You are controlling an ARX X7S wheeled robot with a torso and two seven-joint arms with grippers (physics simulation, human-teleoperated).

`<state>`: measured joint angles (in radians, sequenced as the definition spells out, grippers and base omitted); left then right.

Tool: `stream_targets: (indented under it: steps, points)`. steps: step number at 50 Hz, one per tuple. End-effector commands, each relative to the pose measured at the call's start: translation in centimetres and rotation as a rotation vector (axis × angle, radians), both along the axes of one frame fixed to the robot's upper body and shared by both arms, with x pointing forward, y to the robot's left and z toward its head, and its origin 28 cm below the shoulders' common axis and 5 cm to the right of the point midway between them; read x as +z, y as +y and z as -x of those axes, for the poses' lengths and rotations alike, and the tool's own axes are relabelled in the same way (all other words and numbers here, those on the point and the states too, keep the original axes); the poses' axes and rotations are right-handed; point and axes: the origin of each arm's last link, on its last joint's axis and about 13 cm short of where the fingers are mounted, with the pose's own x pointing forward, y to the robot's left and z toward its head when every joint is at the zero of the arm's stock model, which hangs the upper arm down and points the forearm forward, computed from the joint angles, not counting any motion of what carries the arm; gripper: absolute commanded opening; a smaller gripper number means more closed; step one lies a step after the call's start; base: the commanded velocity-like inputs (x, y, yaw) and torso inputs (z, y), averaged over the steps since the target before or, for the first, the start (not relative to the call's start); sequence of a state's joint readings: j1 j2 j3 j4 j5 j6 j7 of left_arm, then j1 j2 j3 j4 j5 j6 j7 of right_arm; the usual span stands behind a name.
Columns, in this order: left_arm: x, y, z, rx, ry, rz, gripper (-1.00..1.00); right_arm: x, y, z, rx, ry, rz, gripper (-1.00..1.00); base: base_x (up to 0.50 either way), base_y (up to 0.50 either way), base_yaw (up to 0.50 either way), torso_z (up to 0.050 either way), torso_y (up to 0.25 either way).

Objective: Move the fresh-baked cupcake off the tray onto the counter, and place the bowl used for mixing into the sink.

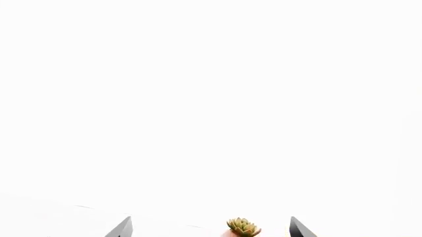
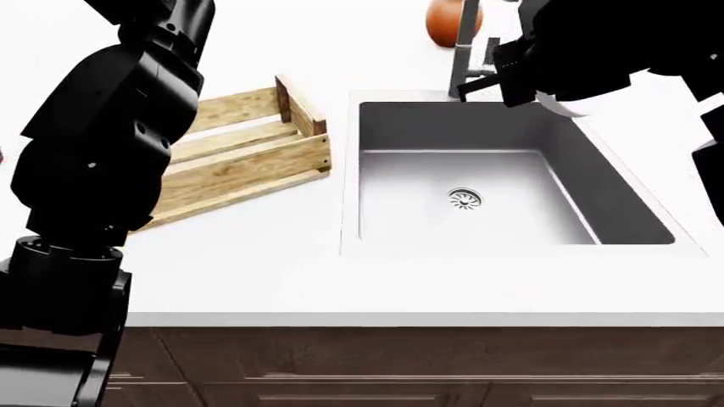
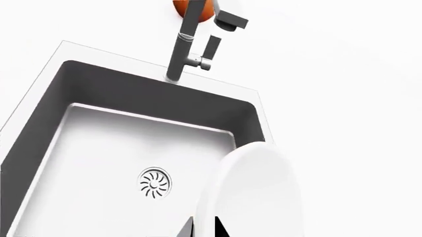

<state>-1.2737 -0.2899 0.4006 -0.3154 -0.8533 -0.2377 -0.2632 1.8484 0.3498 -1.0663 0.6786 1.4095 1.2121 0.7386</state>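
Bowl placement is the step in hand: the right gripper holds the small white bowl by its rim, tilted on edge, above the right side of the sink, its dark fingertips just showing at the rim in the right wrist view, clamped on it. From the head view only a white sliver of the bowl shows under the right arm, near the faucet and over the basin's far right corner. The drain lies below and to one side of the bowl, and the basin is bare. The left gripper hangs with its two fingertips apart and nothing between them, pointing across white counter toward a potted succulent. The wooden tray sits just left of the sink; what shows of it holds nothing, though the left arm hides much of it. I cannot find the cupcake in any view, so whether it is already on the counter is unclear. As I judge it, the next move calls for lowering the bowl into the basin, clear of the faucet, levelling it so it does not roll, then parting the fingers.
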Motion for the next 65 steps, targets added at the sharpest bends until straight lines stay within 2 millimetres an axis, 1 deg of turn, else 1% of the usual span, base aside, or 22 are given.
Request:
stream_targets:
  steps: [1,5,9,11,24,40,47,54,65]
  points:
    - [0.1,0.0,0.0,0.0,-0.001,0.002,1.0,0.2,-0.1,0.0,-0.01,-0.012,0.013,-1.0,0.0,-0.27,0.0,0.0,0.0]
    - [0.2,0.2,0.3,-0.001,-0.002,0.002,1.0,0.2,0.0,0.0,-0.006,-0.013,0.015,-1.0,0.0,-0.27,0.0,0.0,0.003]
    - [0.1,0.1,0.1,-0.001,-0.001,0.002,1.0,0.2,0.0,0.0,-0.006,-0.002,0.021,-1.0,0.0,-0.22,0.0,0.0,0.0]
    - [0.1,0.0,0.0,-0.001,-0.003,0.002,1.0,0.1,0.1,-0.1,-0.015,0.005,0.05,-1.0,0.0,0.0,0.0,0.0,0.0]
    - [0.1,0.1,0.2,0.0,-0.004,0.003,1.0,-0.2,0.1,-0.1,-0.004,0.02,0.037,-1.0,0.08,0.0,0.0,0.0,0.0]
    - [0.1,0.0,0.1,-0.001,-0.003,0.003,1.0,-0.6,0.1,-0.2,-0.017,0.084,0.056,-1.0,0.11,0.0,0.0,0.0,0.001]
    - [0.2,0.0,0.1,0.001,-0.006,0.003,1.0,-0.5,0.0,-0.2,-0.016,0.081,0.051,-1.0,0.11,0.0,0.0,0.0,0.001]
    - [0.0,-0.2,-0.2,0.0,-0.005,0.003,1.0,-0.7,0.0,-0.2,-0.013,0.086,0.047,-1.0,0.11,0.0,0.0,0.0,0.0]
    - [0.0,-0.1,-0.1,0.0,-0.003,0.002,1.0,-0.9,0.0,-0.4,-0.014,0.089,0.045,-1.0,0.17,0.0,0.0,0.0,0.001]
